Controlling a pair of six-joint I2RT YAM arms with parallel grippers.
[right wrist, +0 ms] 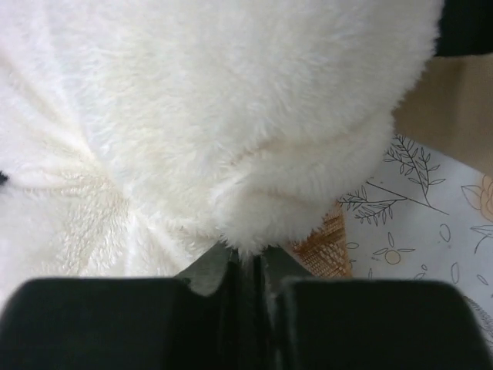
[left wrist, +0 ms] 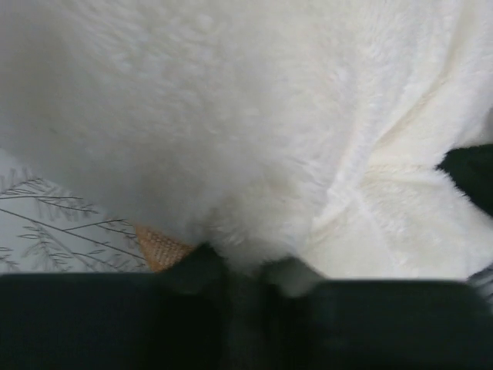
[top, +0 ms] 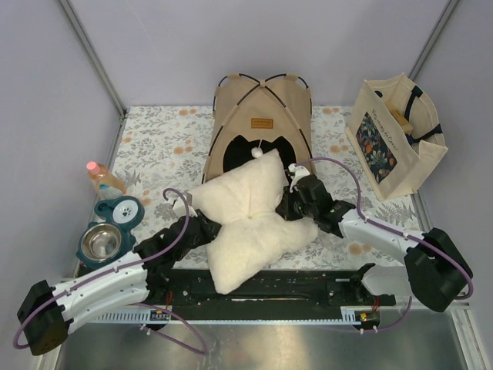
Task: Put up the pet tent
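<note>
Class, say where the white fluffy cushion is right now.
In the top view the white cushion lies mid-table, just in front of the doorway of the pet tent, pinched between the left tool and the right tool.

Making out no word, brand or number for certain. Spotting a brown leather label [top: 262,122] on the front of the pet tent [top: 231,116], at twelve o'clock on the table [top: 162,146], just above the arched doorway; bearing dark lettering too small to read. Noticing small lettering at the top of the dark floral print on the beige tote bag [top: 397,150], at two o'clock; again too fine to decipher. Seeing a white paw-print sign [top: 122,206] on the teal round dish [top: 139,212] at nine o'clock, just beside the steel bowl [top: 100,241].
</note>
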